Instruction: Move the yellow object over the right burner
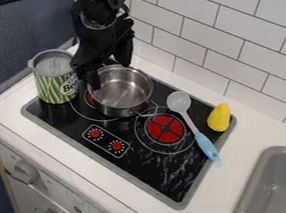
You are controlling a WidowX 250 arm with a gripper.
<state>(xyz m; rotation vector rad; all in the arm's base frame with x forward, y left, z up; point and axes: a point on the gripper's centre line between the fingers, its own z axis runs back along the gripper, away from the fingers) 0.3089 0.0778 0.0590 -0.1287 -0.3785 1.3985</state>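
My gripper (109, 75) hangs at the upper left of the stove, over the left side of the metal pot, with its two fingers apart and nothing visible between them. A yellow corn cob (219, 117) stands at the stove's back right corner. The right burner (165, 128) is a red disc with a dark cross, to the left of and nearer the front than the corn. No object covers the red disc.
The metal pot (119, 95) covers part of the left burner, beside a green-striped can (55, 77). A spoon with a blue handle (206, 146) lies between the right burner and the corn. A grey sink (248, 195) is at the right, and a tiled wall (240, 60) rises behind.
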